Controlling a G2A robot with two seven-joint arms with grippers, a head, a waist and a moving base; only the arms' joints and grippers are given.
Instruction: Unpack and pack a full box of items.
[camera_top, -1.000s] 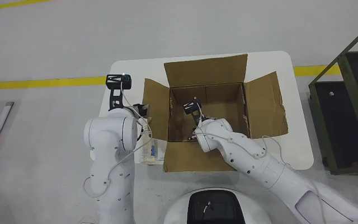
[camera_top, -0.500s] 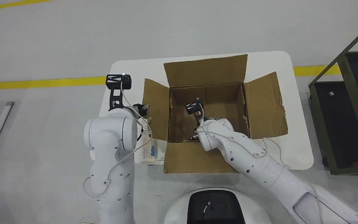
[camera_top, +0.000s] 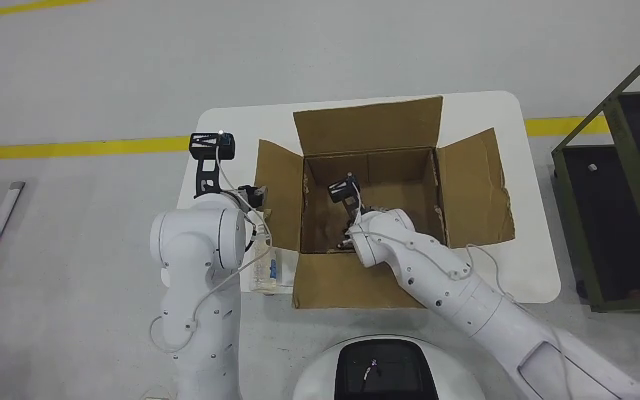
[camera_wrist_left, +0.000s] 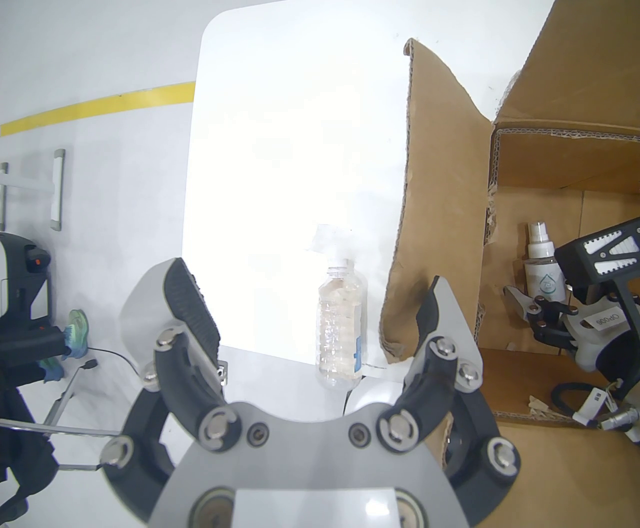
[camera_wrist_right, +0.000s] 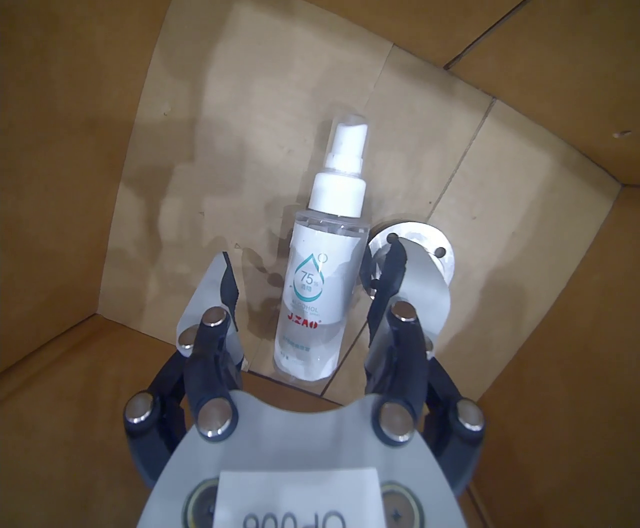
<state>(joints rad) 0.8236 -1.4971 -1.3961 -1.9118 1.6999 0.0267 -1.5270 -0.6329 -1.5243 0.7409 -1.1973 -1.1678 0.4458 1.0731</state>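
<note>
The open cardboard box sits in the middle of the white table. Inside it a clear spray bottle with a white nozzle lies flat on the box floor. My right gripper is down in the box, open, one finger on each side of the bottle with small gaps. From the left wrist view the same spray bottle and right gripper are seen. My left gripper hangs open and empty beside the box's left flap, above a clear water bottle lying on the table.
A round metal piece with holes lies by the right finger on the box floor. A black cable loop with a tag is part of my right arm. A dark metal frame stands off the table's right side.
The right wrist has shifted slightly back and forth inside the box. The left arm and the water bottle have stayed put.
</note>
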